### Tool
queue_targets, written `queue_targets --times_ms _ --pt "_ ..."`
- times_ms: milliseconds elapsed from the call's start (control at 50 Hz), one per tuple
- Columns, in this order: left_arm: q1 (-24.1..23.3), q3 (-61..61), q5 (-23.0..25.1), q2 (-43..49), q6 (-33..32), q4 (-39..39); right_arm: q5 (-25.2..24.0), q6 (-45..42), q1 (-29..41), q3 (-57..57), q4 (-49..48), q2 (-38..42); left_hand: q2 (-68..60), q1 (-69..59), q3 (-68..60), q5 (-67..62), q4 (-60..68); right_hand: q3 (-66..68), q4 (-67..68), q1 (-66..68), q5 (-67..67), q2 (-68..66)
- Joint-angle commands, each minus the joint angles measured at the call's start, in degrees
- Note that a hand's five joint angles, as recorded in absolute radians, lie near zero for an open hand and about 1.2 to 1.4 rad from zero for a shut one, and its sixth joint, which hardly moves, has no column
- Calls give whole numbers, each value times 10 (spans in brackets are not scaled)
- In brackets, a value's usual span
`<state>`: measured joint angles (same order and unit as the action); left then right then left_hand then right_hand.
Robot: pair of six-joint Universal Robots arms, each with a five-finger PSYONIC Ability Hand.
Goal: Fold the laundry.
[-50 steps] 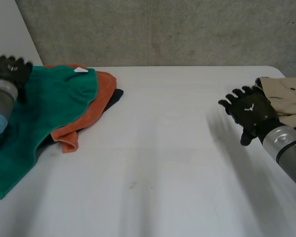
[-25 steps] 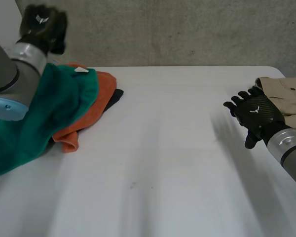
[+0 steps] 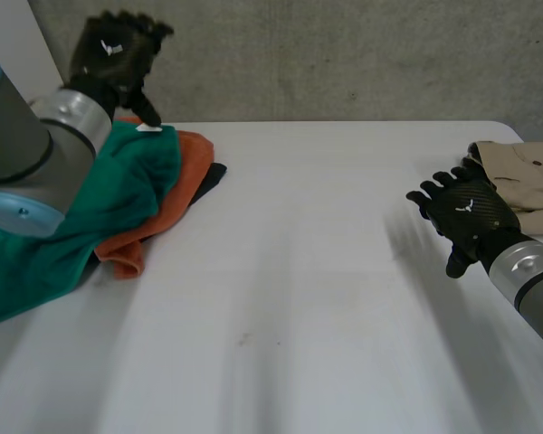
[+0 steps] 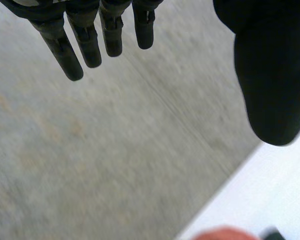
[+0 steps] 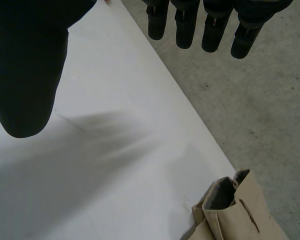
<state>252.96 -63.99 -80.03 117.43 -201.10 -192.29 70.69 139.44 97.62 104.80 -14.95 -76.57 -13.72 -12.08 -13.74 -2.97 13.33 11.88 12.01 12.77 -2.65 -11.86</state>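
A pile of laundry lies at the table's far left: a green towel (image 3: pixel 118 194) on top, an orange cloth (image 3: pixel 176 194) under it and a black piece (image 3: pixel 214 176) peeking out. My left hand (image 3: pixel 118 50) is raised above the pile's far end, fingers (image 4: pixel 90 45) straight and spread, holding nothing; its forearm crosses in front of the green towel. A folded beige garment (image 3: pixel 525 172) (image 5: pixel 240 210) rests at the table's right edge. Beside it my right hand (image 3: pixel 462 212) hovers open over the table, its thumb (image 5: pixel 30 65) apart from the fingers.
The white table (image 3: pixel 299 298) stretches bare between the two hands. A grey concrete wall (image 3: pixel 344 54) runs behind the table's far edge. A sliver of the orange cloth (image 4: pixel 225 234) shows below the left thumb.
My left arm has swung up and to the right, from the green towel's left side to above the pile's far end; the towel's near edge has pulled back. The right hand drifted slightly right.
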Motion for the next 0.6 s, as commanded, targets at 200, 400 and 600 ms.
queue_targets --times_ms 200,400,600 --pt "93 1 -4 169 -238 84 -1 0 -10 6 -1 4 -40 -57 -40 -48 44 -19 -20 -28 27 19" --pt "43 47 -28 135 -180 45 -1 0 -12 7 -7 5 -663 -679 -663 -670 667 -19 -20 -28 27 19" --pt "-98 58 -48 -1 -52 -41 6 0 -12 8 -7 4 -663 -679 -663 -670 667 -19 -20 -28 27 19"
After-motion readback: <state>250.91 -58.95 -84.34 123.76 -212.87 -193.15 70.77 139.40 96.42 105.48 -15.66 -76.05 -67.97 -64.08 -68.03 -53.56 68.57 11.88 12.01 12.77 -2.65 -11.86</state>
